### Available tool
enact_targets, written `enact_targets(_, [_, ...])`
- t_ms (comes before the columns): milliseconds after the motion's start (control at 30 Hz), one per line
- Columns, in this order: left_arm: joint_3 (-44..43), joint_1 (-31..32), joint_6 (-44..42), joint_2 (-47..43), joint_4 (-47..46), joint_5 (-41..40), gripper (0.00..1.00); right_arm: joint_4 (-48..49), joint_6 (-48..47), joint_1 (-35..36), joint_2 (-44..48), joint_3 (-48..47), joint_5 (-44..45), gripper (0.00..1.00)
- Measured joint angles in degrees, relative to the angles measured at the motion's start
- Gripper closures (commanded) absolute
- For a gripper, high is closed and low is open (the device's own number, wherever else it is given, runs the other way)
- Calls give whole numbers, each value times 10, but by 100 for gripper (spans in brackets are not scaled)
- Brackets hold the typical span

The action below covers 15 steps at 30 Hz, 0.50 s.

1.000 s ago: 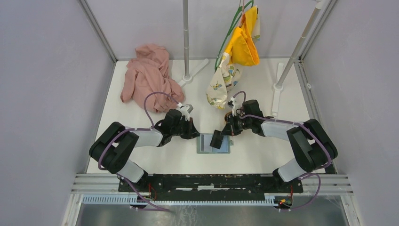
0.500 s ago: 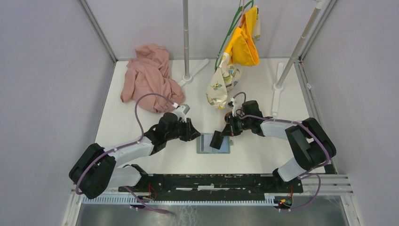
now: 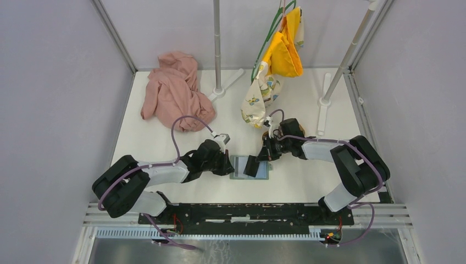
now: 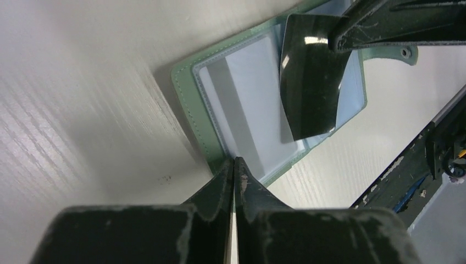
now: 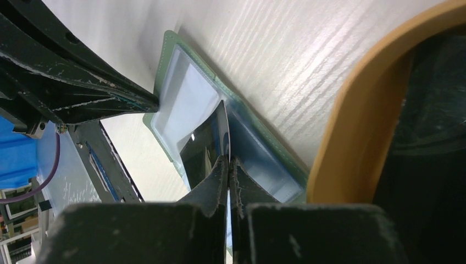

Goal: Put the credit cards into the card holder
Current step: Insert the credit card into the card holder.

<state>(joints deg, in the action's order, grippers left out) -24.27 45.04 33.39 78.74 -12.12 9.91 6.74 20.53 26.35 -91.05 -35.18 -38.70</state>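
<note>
The card holder (image 3: 258,171), a sage-green wallet, lies open on the white table with its clear sleeves up (image 4: 242,93). My left gripper (image 3: 229,165) is shut on its left edge, the fingertips meeting right at the green rim (image 4: 234,161). My right gripper (image 3: 260,158) is shut on a black credit card (image 3: 251,165), held tilted over the open wallet. The card (image 4: 313,77) hangs with its lower edge down near the sleeve. In the right wrist view the card (image 5: 209,144) stands edge-on between the fingers (image 5: 228,163), above the card holder (image 5: 181,93).
The rim of a round orange-brown object (image 5: 351,110) is close beside the right gripper. A pink cloth (image 3: 176,91) lies at the back left. Pole bases (image 3: 218,88) and hanging yellow and patterned cloths (image 3: 280,52) stand at the back. A metal rail (image 3: 247,212) runs along the near edge.
The left arm drew back, then came in lower at the wallet's left edge; its gripper opened and closed there. The right gripper with the black card shifted slightly down and left.
</note>
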Motion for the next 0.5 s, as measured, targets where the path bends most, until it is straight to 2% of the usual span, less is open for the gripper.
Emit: enact_targets(500, [-13, 7, 0, 15, 1, -17, 95, -20, 0, 17, -30, -19, -9, 100])
